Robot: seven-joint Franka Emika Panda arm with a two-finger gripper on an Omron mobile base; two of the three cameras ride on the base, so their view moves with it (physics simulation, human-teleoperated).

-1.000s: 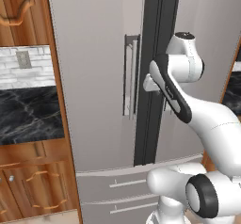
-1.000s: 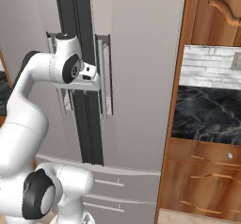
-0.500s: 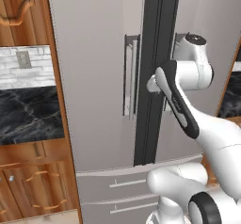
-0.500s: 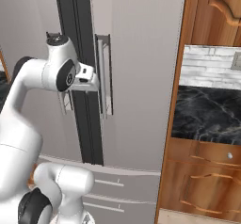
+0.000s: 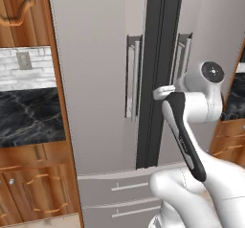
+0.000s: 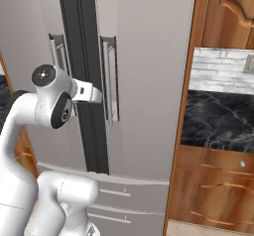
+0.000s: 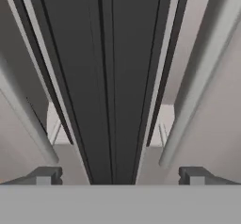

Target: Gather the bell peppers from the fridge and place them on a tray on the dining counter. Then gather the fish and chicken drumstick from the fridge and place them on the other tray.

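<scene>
The fridge (image 5: 100,78) stands shut, both upper doors closed on the dark centre strip (image 7: 113,77) — so the bell peppers, fish and chicken drumstick, judging by the task, are presumably behind those doors, unseen. Nothing looks gathered yet; opening a door and every placement remain to be done.

The gripper (image 7: 120,175) is spread wide and empty, its fingertips (image 7: 44,175) apart, aimed straight at the strip. One door handle (image 7: 28,119) runs to one side of it, the other handle (image 7: 202,82) to the opposite side — neither touched. Wooden cabinets (image 6: 218,131) and a dark marble counter (image 5: 28,117) flank the fridge, well away from it.
</scene>
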